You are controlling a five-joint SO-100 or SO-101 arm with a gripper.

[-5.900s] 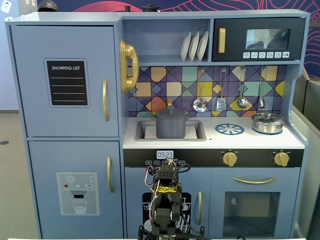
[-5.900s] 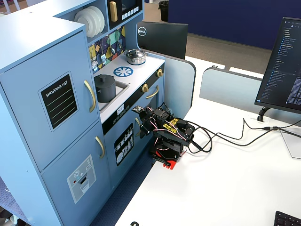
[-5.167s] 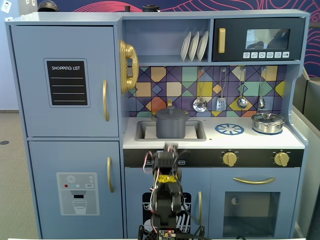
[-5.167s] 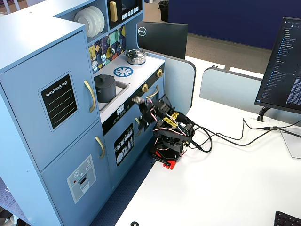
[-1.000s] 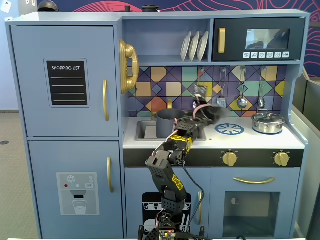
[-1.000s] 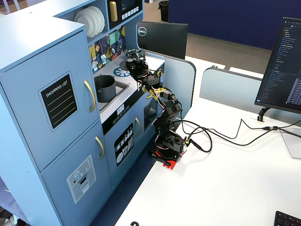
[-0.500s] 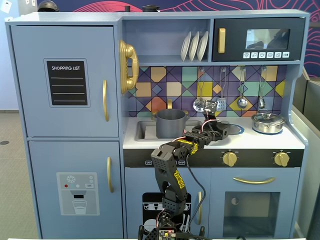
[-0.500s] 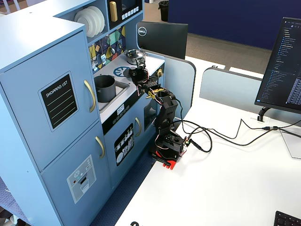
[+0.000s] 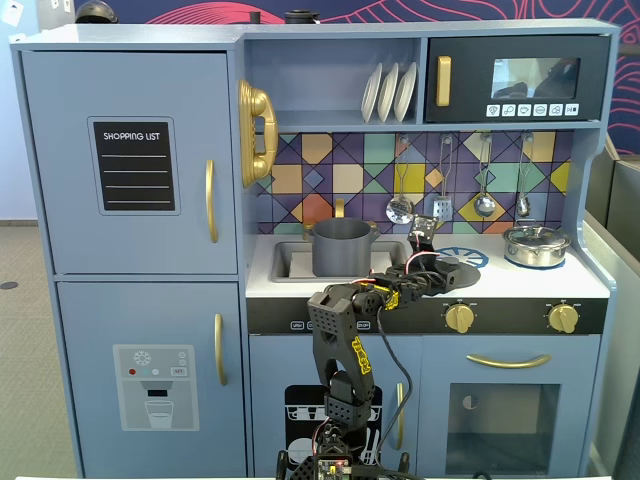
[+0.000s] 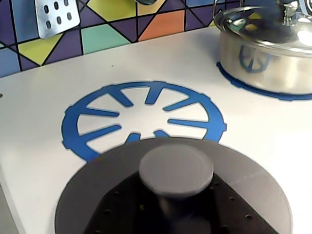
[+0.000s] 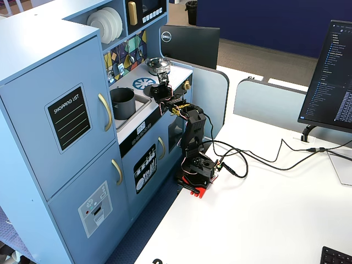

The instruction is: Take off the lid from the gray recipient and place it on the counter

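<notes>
The dark gray lid (image 10: 97,190) with its round knob (image 10: 175,168) fills the bottom of the wrist view. My gripper (image 10: 175,207) is shut on the knob's stem, with the black jaws on either side beneath it. The lid is low over the white counter (image 10: 34,146) and covers the near edge of the blue burner ring (image 10: 83,117); I cannot tell if it touches. In a fixed view the lid (image 9: 458,268) is right of the gray recipient (image 9: 343,247), which stands uncovered in the sink. The open pot (image 11: 122,103) and gripper (image 11: 161,91) also show in the side fixed view.
A shiny silver pot (image 10: 263,63) with its lid stands on the right burner, also seen in a fixed view (image 9: 535,245). Utensils (image 9: 400,208) hang on the tiled back wall. Gold knobs (image 9: 459,317) line the front panel.
</notes>
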